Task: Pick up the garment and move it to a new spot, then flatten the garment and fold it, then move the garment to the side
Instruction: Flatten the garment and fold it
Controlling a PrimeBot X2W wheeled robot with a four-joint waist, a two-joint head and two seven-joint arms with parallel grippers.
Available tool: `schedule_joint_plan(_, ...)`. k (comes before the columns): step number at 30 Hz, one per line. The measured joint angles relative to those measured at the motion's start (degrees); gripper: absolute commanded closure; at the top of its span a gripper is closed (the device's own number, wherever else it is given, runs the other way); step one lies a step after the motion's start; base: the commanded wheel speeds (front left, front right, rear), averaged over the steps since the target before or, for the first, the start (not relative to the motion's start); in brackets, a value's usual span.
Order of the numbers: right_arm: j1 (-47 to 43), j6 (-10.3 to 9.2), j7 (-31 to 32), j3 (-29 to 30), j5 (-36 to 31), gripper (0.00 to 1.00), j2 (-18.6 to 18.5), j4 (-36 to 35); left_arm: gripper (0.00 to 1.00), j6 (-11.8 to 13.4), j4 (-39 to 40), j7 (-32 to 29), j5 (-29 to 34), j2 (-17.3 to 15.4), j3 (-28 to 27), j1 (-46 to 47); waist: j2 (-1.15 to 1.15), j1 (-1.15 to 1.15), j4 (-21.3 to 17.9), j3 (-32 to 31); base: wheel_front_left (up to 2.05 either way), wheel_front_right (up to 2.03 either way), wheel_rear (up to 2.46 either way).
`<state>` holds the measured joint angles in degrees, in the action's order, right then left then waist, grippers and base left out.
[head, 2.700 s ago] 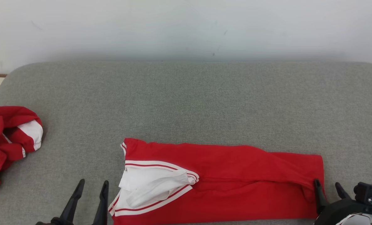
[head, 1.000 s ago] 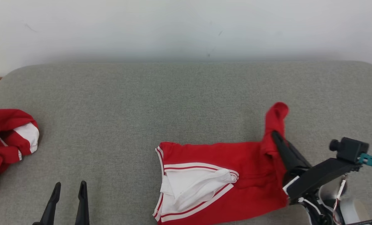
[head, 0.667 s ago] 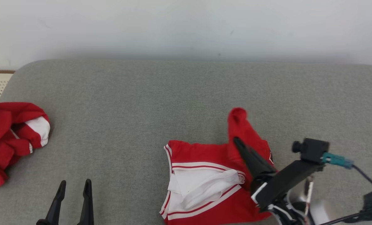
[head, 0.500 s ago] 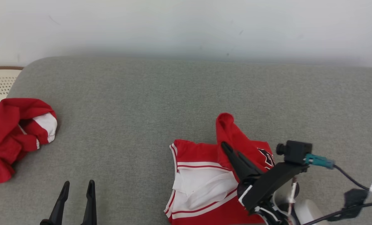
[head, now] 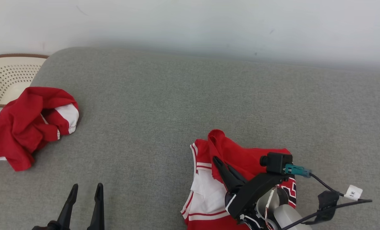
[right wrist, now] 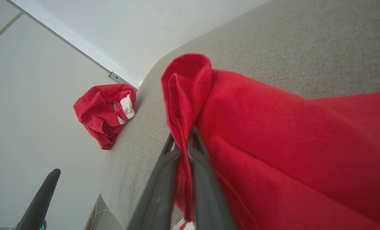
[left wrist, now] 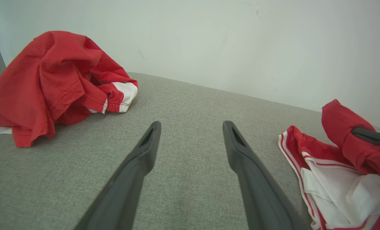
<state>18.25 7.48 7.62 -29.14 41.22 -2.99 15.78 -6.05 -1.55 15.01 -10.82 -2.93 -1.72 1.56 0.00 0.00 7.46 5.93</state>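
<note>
Your right gripper (head: 216, 158) is folding the red-and-white fabric garment (head: 241, 153) leftward | jaws pinching its raised end | left gripper (head: 86, 186) gaping, well apart

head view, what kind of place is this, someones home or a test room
Likely an indoor garment-folding test setup: a broad grey fabric surface against a bare white wall, a half-folded red jersey, a crumpled red garment and a perforated cream basket at its edge.

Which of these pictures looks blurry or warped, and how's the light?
Head view: soft even light, faint shadow under the crumpled garment. Left wrist view: sharp, the fingers stretched by the wide lens. Right wrist view: tilted, held red jersey blurred near the lens.
</note>
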Motion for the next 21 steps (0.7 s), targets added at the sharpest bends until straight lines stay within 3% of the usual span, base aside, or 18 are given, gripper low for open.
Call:
schedule_joint_plan(11, 4.25, 0.00, -5.76, -5.69, 5.61, 1.00, 0.01, 9.35, 0.00, 0.03, -1.55, 0.00, -0.43, 0.01, 0.49, 0.81, 0.00, 0.00, 1.12, -0.17, 0.00, 0.00, 0.00)
schedule_joint_plan(12, 4.59, 0.00, -6.14, -6.16, 5.98, 0.65, 0.03, 9.83, 0.00, 0.03, -1.64, 0.00, -0.45, 0.01, 0.48, 0.81, 0.00, 0.00, 1.16, -0.26, 0.00, 0.00, 0.00)
schedule_joint_plan(13, 4.87, 0.00, -6.54, -6.49, 6.19, 0.13, 0.03, 10.09, 0.00, 0.03, -1.70, 0.00, -0.52, 0.00, 0.42, 0.81, 0.00, 0.00, 1.17, -0.36, 0.00, 0.00, 0.00)
schedule_joint_plan(14, 5.08, 0.00, -6.99, -6.73, 6.28, 0.00, 0.04, 10.36, 0.00, 0.03, -1.78, 0.00, -0.55, 0.01, 0.36, 0.81, 0.00, 0.00, 1.18, -0.46, 0.00, 0.00, 0.00)
schedule_joint_plan(21, 6.05, 0.00, -8.59, -7.39, 11.00, 0.00, 0.12, 5.01, 0.00, 0.03, -1.98, 0.00, -0.58, 0.01, -0.02, 0.77, 0.00, 0.00, 0.65, -0.94, 0.00, 0.00, 0.00)
